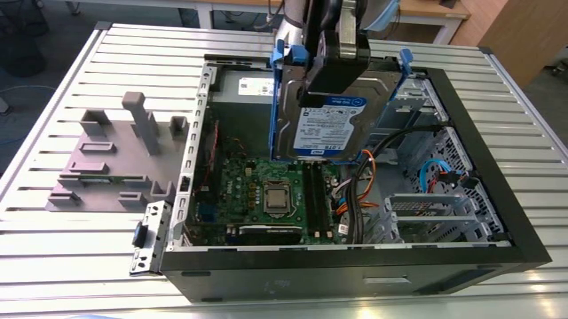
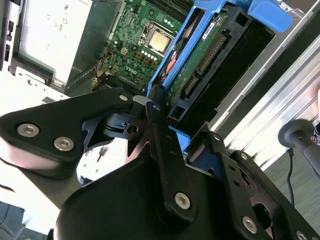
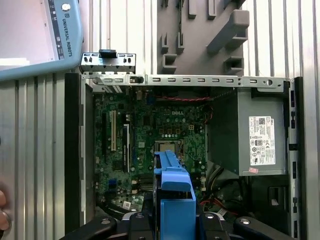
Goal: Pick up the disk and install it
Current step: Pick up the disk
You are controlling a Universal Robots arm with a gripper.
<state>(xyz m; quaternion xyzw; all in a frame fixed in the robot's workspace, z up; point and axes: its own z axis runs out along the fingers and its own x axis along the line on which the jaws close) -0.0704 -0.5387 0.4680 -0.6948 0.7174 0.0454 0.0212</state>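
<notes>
Blue-railed disk (white-blue label) between fingers

Robot lab or workshop: opened computer case on slatted aluminium worktable

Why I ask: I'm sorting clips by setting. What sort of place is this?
Likely a robotics lab workbench: an open computer case lies on a slatted metal table, the claw holds the disk above it, and a grey slotted holder sits beside.
</notes>
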